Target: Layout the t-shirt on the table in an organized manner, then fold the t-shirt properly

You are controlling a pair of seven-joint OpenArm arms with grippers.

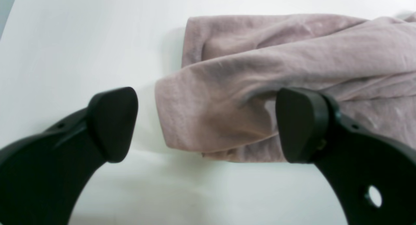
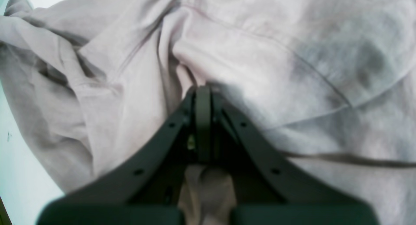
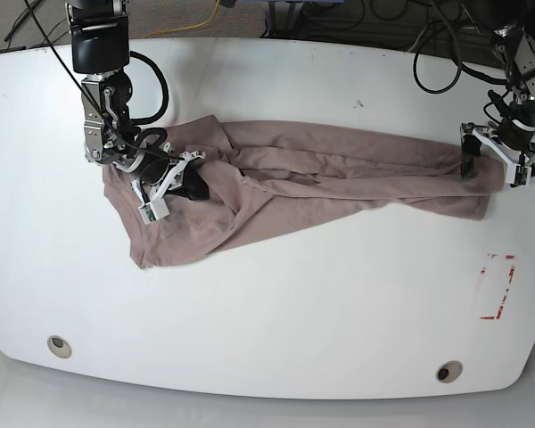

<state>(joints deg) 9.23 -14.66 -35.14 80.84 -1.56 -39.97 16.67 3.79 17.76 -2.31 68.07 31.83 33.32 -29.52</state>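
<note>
Left gripper [image 1: 208,124] gapes wide, holding nothing, at the t-shirt's [image 3: 321,178] right end in the base view; right gripper [image 2: 203,98] pinches cloth at upper left. Any tug now could bunch the stretched shirt across the table [image 3: 276,321]

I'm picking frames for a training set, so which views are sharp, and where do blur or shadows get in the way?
Base view: sharp, evenly lit, the t-shirt and table clear. Left wrist view: the open left gripper casts a soft shadow on the fabric, and the cloth edge looks slightly smeared. Right wrist view: softest, washed out, with the right gripper shut on blurred cloth.
</note>
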